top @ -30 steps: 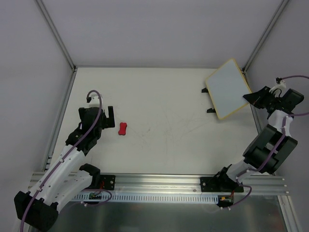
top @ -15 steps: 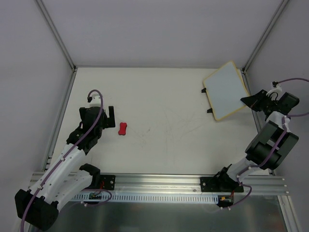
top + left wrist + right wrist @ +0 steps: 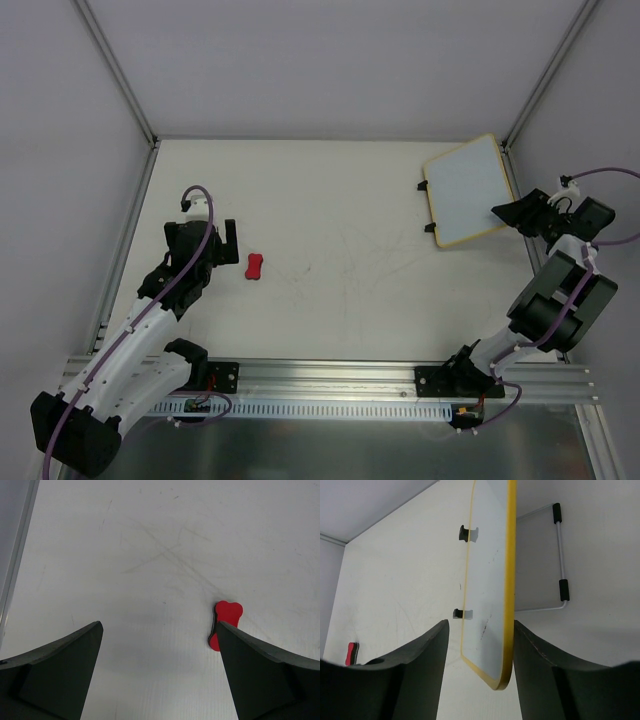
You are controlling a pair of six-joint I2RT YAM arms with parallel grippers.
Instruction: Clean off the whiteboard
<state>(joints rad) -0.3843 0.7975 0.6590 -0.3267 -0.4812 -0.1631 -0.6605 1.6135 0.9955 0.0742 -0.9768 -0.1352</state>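
Whiteboard [image 3: 465, 190] sits at the far right corner of the bench [image 3: 340, 200]. A second ago it was skewed and looked larger. It now lies less skewed to the bench edges, with both black clips [image 3: 424, 187] on its left side.

Right pincer [image 3: 500, 212] has shifted slightly left with the board and straddles its near corner, jaws partly apart. One finger [image 3: 535, 660] is against the yellow frame, with a gap at the other. The board is not clamped.

Left pincer [image 3: 229, 243] is spread wide over bare bench, in the same place as before. Red bone-shaped eraser [image 3: 255, 266] lies just beside it, unmoved.
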